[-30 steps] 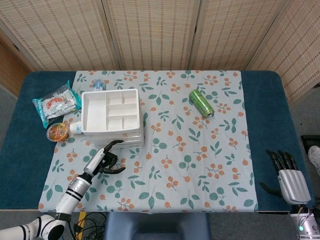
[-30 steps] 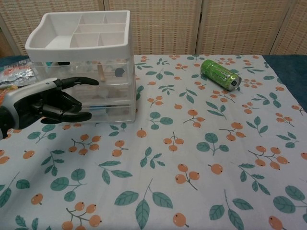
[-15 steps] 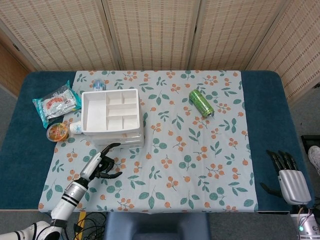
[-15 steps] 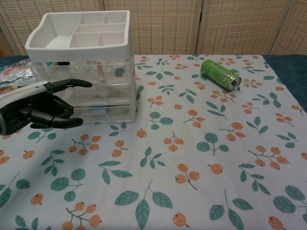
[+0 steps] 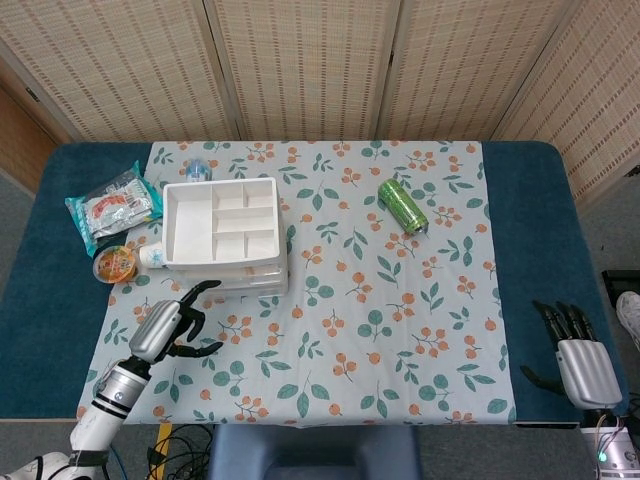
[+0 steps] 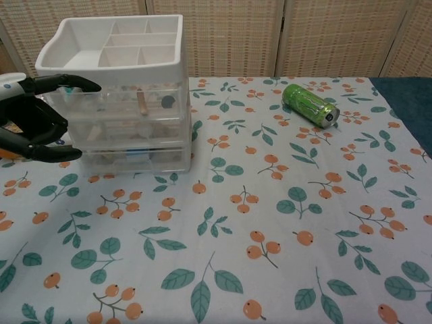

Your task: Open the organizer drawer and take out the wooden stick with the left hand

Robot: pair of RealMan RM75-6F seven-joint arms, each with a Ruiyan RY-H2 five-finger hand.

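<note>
Desk point(image 5: 540, 200) with floral cloth point(image 5: 400, 330). Drawer organizer point(image 5: 222, 238) at left-centre, drawers closed; wooden stick point(image 6: 142, 103) visible through the clear upper drawer front. Left hand point(image 5: 170, 325) just in front-left of organizer, fingers spread, holding nothing. Right hand point(image 5: 578, 355) at desk's right edge, released, fingers extended. Green can point(image 5: 402, 206) lies on its side, well right of the organizer.

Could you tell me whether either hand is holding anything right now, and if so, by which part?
Nothing is held. The left hand hovers open in front of the organizer, whose drawers look closed; the right hand rests empty at the table's edge.
</note>
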